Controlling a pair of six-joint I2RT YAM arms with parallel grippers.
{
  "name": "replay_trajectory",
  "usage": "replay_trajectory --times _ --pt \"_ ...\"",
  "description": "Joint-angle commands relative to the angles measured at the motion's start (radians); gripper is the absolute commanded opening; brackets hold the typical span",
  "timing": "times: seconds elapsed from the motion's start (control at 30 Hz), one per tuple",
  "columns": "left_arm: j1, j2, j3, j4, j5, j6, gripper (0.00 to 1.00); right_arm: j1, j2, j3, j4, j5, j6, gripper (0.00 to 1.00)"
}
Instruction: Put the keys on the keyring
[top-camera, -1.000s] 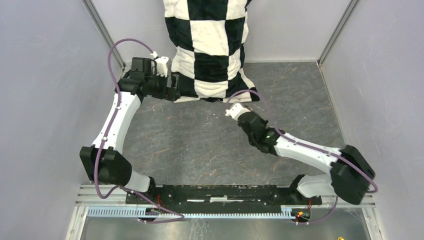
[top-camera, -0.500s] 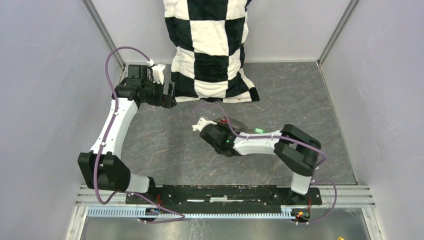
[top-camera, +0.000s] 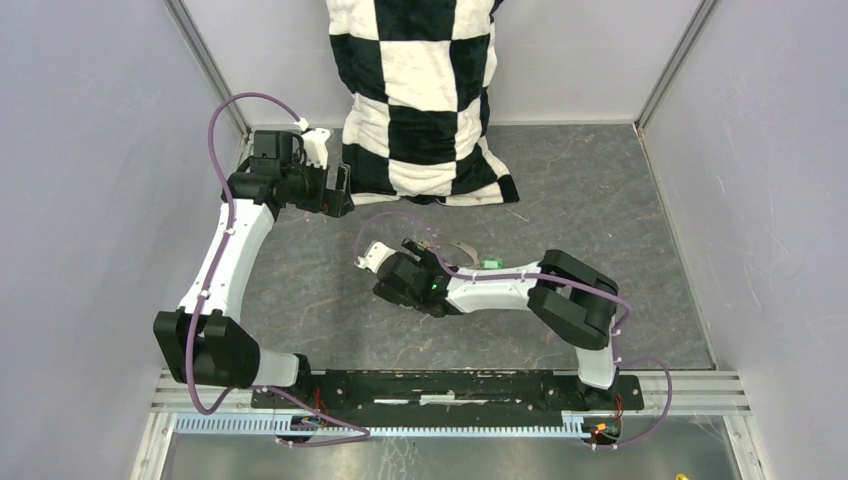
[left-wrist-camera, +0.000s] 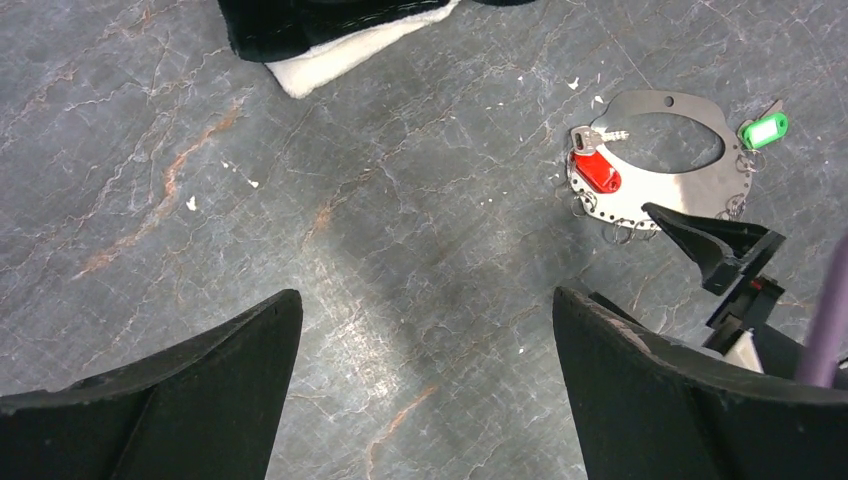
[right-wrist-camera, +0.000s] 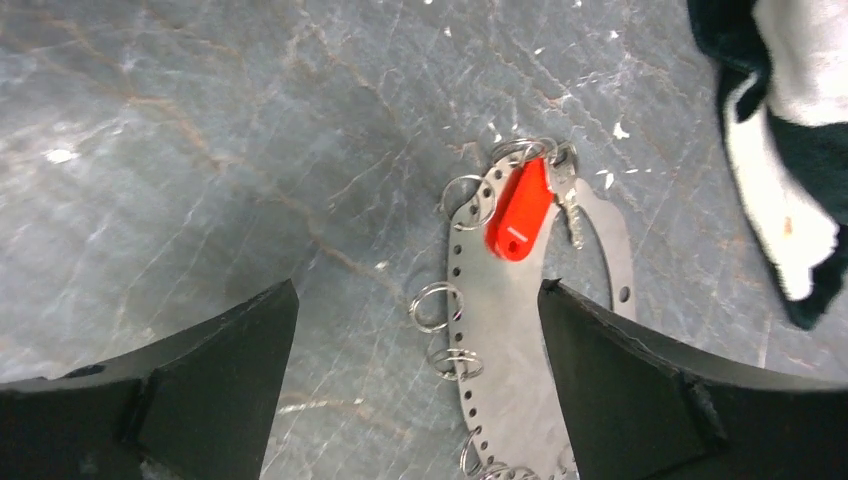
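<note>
**Keyring and two keys on a grey table, both grippers open**

The keyring (right-wrist-camera: 497, 330) lies flat on the grey marbled table (top-camera: 600, 190), near its middle. It is a silvery oval band pierced with small holes, and several small split rings (right-wrist-camera: 437, 306) hang along its outer edge. The red key (right-wrist-camera: 520, 210) rests across one end of the band, its metal blade beside the red head. A ring sits at the tip of the head, though whether the key is threaded onto it is hard to tell. The green key (left-wrist-camera: 765, 130) lies at the opposite end, just outside the band.

The right gripper (right-wrist-camera: 417, 292) hovers directly over the keyring with its fingers spread wide, holding nothing (the red key shows between them from above). The left gripper (left-wrist-camera: 427, 298) is well apart from the keyring, over bare table at the far left. Its fingers are also spread wide and hold nothing. A black-and-white checkered cloth (top-camera: 420, 90) drapes over the table's far edge.
</note>
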Motion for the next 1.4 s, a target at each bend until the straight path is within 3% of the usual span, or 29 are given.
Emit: replay_trajectory --times 0.0,0.13,0.3,0.5,0.6,0.67,0.7,0.8,0.87,1.0,1.17,1.3,1.37 --pt "-0.001 -0.024 0.029 0.030 0.006 0.067 1.00 -0.013 -0.118 -0.036 -0.047 -0.186 0.063 0.98" --pt "0.006 -0.035 -0.013 0.089 -0.009 0.057 1.00 -0.103 -0.355 -0.158 0.009 -0.363 0.130 0.98" --pt "0.024 -0.105 -0.204 0.321 -0.018 0.050 1.00 -0.379 -0.634 -0.390 0.111 -0.508 0.228 0.98" --pt "0.123 -0.047 -0.454 0.617 0.062 0.058 1.00 -0.688 -0.861 -0.646 0.261 -0.496 0.225 0.98" --pt "0.167 -0.014 -0.568 0.774 0.089 0.039 1.00 -0.803 -0.894 -0.730 0.319 -0.378 0.239 0.98" --pt "0.187 -0.002 -0.622 0.863 0.093 0.038 1.00 -0.851 -0.901 -0.778 0.344 -0.102 0.271 0.98" --pt "0.195 0.001 -0.646 0.891 0.092 0.037 1.00 -0.863 -0.905 -0.817 0.399 0.027 0.248 0.98" --pt "0.214 -0.005 -0.735 1.017 0.101 0.015 1.00 -0.900 -0.925 -0.992 0.719 0.152 0.050 0.98" --pt "0.219 -0.008 -0.794 1.110 0.101 0.005 1.00 -0.914 -0.904 -1.058 0.861 0.146 0.014 0.98" --pt "0.222 -0.017 -0.883 1.282 0.087 -0.034 1.00 -0.933 -0.797 -1.096 0.992 0.114 -0.002 0.98" --pt "0.224 -0.042 -1.052 1.654 0.041 -0.125 1.00 -0.950 -0.710 -1.169 1.236 0.087 -0.053 0.98" --pt "0.225 -0.047 -1.145 1.856 -0.012 -0.181 1.00 -0.961 -0.663 -1.240 1.373 0.079 -0.049 0.98" --pt "0.225 -0.023 -1.188 1.977 -0.029 -0.206 1.00 -0.960 -0.640 -1.306 1.538 0.071 -0.064 0.98"
